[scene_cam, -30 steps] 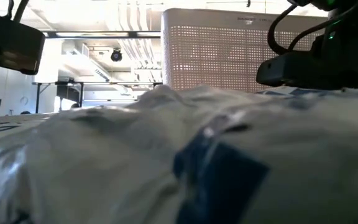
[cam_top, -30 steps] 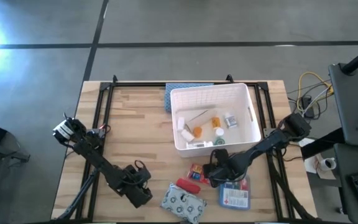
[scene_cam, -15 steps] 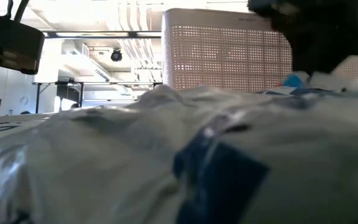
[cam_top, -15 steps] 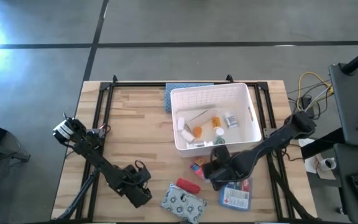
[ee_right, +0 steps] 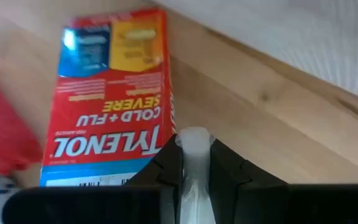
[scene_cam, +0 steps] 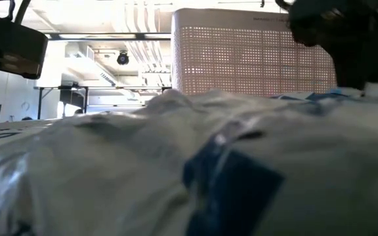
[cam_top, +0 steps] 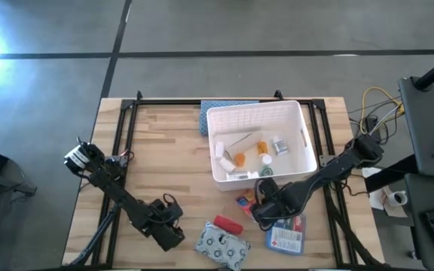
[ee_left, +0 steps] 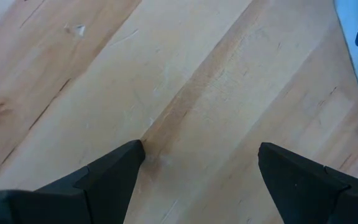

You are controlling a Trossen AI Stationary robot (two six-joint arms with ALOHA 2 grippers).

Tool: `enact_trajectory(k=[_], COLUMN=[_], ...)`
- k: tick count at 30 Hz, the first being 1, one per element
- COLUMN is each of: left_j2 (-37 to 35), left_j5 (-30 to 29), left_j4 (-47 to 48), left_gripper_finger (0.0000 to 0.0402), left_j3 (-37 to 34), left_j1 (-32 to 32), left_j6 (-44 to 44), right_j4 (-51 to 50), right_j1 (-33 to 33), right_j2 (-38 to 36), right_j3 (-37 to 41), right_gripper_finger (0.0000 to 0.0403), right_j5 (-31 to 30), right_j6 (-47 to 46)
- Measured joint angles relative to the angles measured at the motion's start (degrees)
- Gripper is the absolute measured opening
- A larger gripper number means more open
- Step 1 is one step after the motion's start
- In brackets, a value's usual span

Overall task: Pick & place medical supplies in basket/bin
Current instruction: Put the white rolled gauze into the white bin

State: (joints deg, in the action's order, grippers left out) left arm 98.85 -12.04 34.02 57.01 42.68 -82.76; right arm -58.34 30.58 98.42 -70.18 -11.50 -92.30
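The white slotted bin [cam_top: 307, 154] stands at the table's middle far side with several small bottles and vials in it. Near it lie a red-orange box [cam_top: 244, 200] [ee_right: 114, 106], a red tube [cam_top: 228, 224], a grey patterned pouch [cam_top: 221, 245] and a blue-white flat box [cam_top: 285, 238]. My right gripper [cam_top: 257, 211] is just beside the red-orange box, shut on a small white item [ee_right: 194, 140]. My left gripper [cam_top: 170, 229] [ee_left: 201, 168] is open over bare wood, left of the pouch. My right gripper pinches the small white item between its two fingers [ee_right: 166, 165]; the item's rounded end [ee_right: 194, 135] sticks out past the fingertips. The fingers slant down toward the table beside the red-orange box. What the item is does not show, but it is clear of the table.
A blue-grey mat [cam_top: 215, 111] lies behind the bin's far left corner. In the low view the pouch [scene_cam: 176, 164] fills the foreground and the bin [scene_cam: 241, 52] stands behind it. Black rails run along the table's edges. Bare wood lies on the table's left half.
My right gripper has shifted a little beside the red-orange box; in the low view it has gone from lying low and level to standing tall and steeper, with a white item below its fingers. My left arm has kept still.
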Motion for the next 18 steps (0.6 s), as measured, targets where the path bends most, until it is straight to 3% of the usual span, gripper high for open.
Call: enact_trajectory(k=[6, 11, 18], left_j2=[0.0, 0.0, -0.5], left_j5=[-0.1, -0.1, 0.0], left_j4=[-0.1, -0.2, -0.3], left_gripper_finger=[0.0308, 0.0308, 0.0308], left_j3=[0.0, 0.0, -0.1], left_j1=[0.0, 0.0, -0.1], left_j6=[-1.5, -1.9, -2.0], right_j4=[0.0, -2.7, -2.6], right_j1=[0.0, -1.7, -1.8], right_j2=[-0.3, -0.3, -0.9], right_j3=[0.9, 0.2, 0.1], right_gripper_finger=[0.0038, 0.0038, 0.0038], right_j5=[3.1, 14.8, 17.1], right_j6=[3.4, 12.4, 20.1])
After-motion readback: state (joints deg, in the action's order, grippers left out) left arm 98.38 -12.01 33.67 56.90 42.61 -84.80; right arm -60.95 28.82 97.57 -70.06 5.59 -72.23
